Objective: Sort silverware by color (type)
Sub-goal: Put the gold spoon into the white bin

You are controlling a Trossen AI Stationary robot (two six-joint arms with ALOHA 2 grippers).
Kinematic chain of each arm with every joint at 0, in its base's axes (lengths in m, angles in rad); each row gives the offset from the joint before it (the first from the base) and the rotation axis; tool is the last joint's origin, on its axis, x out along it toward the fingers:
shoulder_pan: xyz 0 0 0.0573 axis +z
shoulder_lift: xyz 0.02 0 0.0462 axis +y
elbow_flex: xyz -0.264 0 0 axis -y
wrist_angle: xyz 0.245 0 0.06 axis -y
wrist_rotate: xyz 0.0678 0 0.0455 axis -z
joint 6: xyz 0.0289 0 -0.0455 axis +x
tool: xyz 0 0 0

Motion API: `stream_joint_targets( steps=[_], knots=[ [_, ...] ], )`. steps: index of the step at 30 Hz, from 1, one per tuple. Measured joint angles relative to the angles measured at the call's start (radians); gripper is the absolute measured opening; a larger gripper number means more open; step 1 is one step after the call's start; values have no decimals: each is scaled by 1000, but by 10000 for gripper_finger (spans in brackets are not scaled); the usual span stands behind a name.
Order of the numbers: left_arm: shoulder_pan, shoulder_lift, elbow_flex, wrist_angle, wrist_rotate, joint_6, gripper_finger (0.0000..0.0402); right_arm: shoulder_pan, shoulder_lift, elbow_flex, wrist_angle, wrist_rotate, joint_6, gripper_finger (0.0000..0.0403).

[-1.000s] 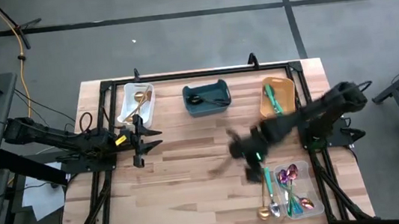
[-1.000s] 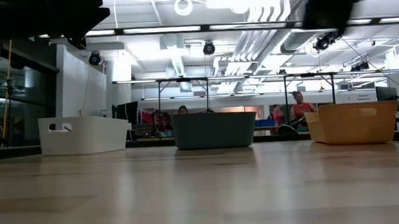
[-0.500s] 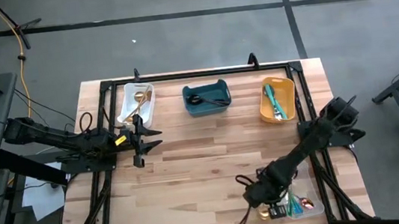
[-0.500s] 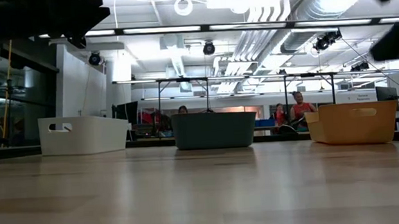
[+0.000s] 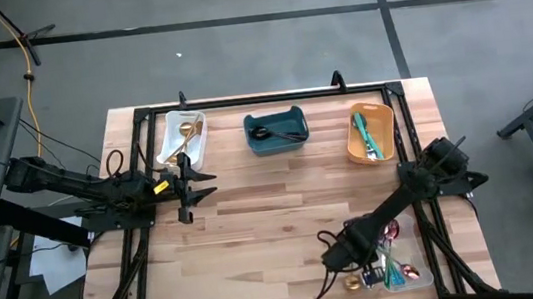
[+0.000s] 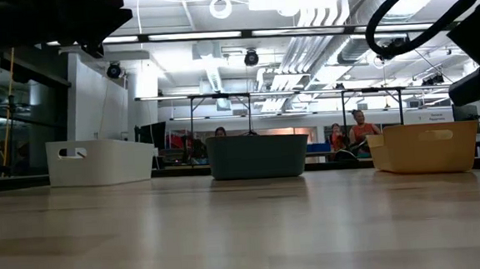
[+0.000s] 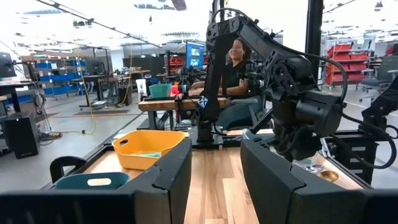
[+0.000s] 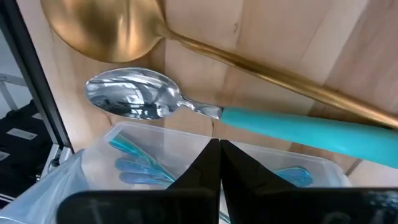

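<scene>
Two arms on the tabletop [image 5: 255,221] and only one of them is busy, far as we can see. Right tool [image 5: 338,262] is down near the front edge, just beside the clear bin [image 5: 411,254], and its fingers [image 8: 214,162] are pinched fully together. We can't spot anything between them. From its wrist camera we get a gold spoon [image 8: 124,31] and a teal-handled spoon [image 8: 186,106] lying side by side on the wood, right next to the clear bin's rim, with more teal pieces [image 8: 140,163] inside that bin.

From above, the clear bin holds a jumble of silverware: some purple [image 5: 389,231], some teal, something gold at the front corner [image 5: 411,274].

Left tool [image 5: 188,187] just hangs near the white bin [image 5: 172,130], fingers [image 7: 168,180] apart with nothing between them.

Along the back edge we've got three bins in a row. The white one has gold pieces [image 5: 189,131] in it, the dark teal bin [image 5: 256,146] has a black utensil [image 5: 275,133], and the orange bin [image 5: 357,144] has teal-handled ones [image 5: 370,136]. In the low view those three show as a row across the far side of the tabletop, contents hidden by the walls. People sit at desks in the room behind.
</scene>
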Motion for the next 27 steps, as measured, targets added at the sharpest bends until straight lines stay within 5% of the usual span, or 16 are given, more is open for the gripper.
stream_joint_targets(
  steps=[27],
  knots=[
    [0, 0, 0, 0, 11, -27, 131, -1, 0, -60, 136, 33, 72, 0]
  ],
)
